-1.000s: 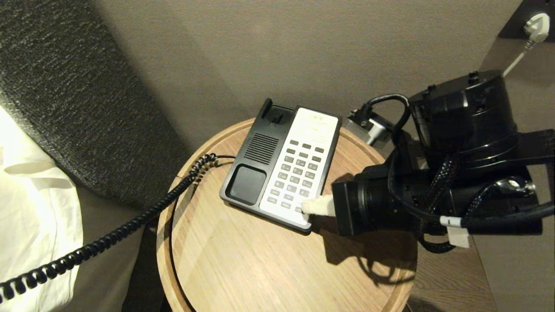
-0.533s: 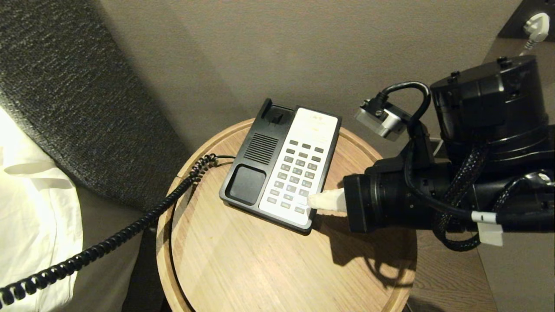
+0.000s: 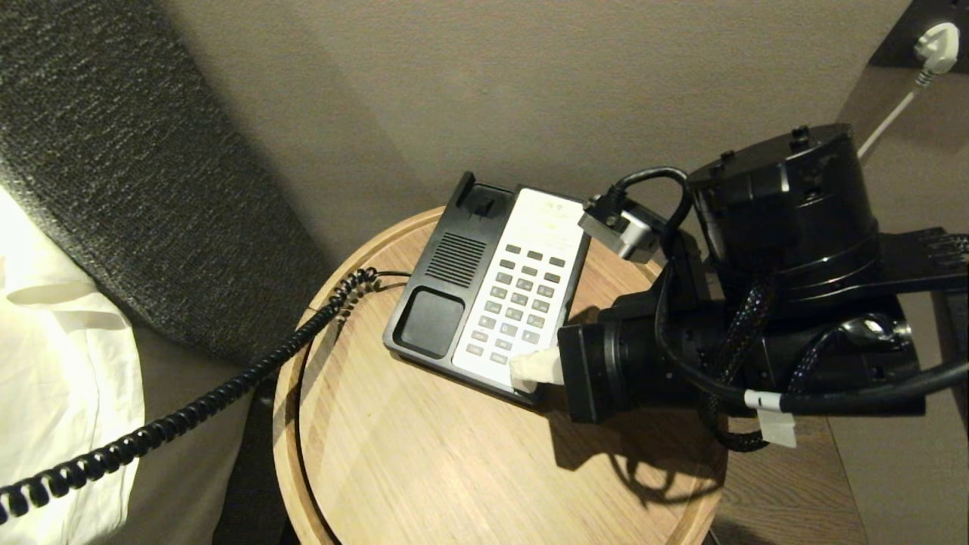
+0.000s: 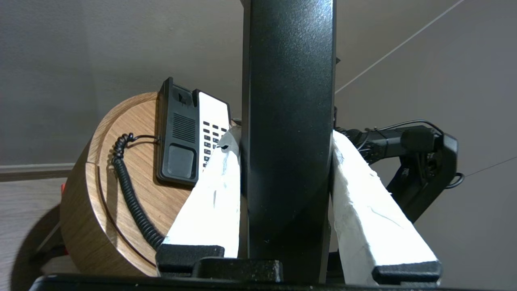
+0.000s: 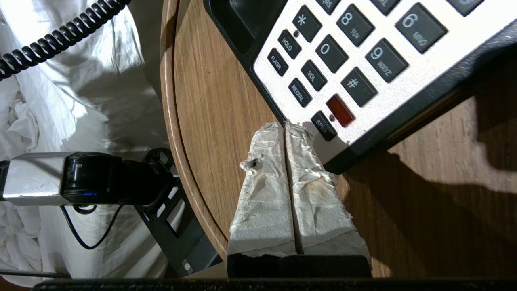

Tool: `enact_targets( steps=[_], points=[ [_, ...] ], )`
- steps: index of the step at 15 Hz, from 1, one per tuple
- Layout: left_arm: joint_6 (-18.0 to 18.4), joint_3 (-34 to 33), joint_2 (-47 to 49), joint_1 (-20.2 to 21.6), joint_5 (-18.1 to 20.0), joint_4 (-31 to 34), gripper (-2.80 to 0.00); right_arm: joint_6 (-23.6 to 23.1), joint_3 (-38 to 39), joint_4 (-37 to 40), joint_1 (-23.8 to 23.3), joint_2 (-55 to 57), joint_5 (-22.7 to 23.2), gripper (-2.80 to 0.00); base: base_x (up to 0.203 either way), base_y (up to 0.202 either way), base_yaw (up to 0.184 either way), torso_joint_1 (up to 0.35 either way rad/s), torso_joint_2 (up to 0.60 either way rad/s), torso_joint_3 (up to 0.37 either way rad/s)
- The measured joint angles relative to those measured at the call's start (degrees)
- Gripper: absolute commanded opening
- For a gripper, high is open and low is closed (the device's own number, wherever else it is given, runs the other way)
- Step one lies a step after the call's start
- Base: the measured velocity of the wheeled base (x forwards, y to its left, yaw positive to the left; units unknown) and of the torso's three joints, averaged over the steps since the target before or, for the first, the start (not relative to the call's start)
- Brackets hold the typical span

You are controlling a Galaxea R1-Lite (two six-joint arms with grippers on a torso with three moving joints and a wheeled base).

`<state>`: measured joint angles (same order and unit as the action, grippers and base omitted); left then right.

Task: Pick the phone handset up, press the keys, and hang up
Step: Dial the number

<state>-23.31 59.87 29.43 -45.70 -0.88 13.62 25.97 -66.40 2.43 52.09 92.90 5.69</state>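
A: How far along is it?

B: Judging by how things lie, the lifting is done and the key-pressing is under way. The phone base (image 3: 492, 288) sits on the round wooden table (image 3: 424, 469) with its cradle empty. Hanging up is still left.

A: Where's the handset?

B: Nearest the left wrist camera, well off the phone base. The left gripper (image 4: 287, 169) is clamped around the phone handset (image 4: 287, 121), one white-wrapped finger (image 4: 210, 202) pressed to each side of the black bar. The coiled cord (image 3: 189, 412) runs from the near left side of the phone base, over the table edge and past the white bedding (image 3: 60, 363), out of the head view.

A: And the other arm?

B: The right gripper (image 5: 286, 133) has its two padded fingers pressed flat together, holding nothing. It reaches in from the right of the phone base, slanting down, with the tips at the near right corner of the keypad (image 5: 343, 60), just beside the lowest dark key. I can't tell whether they are touching the panel.

A: Anything beyond?

B: Behind the phone base, a plain wall (image 3: 530, 76), and at far right a white plug (image 3: 937, 38) with its lead.
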Motion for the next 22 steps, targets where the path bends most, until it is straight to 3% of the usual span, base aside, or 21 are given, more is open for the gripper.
enact_targets(
  steps=[22],
  points=[
    [0.1,1.5,-0.1,0.0,0.2,0.1,-2.80,-2.8,0.3,-2.5,-2.6,2.9,-0.9,-2.80,0.000,0.000,0.000,0.000,0.00,0.000]
  ],
)
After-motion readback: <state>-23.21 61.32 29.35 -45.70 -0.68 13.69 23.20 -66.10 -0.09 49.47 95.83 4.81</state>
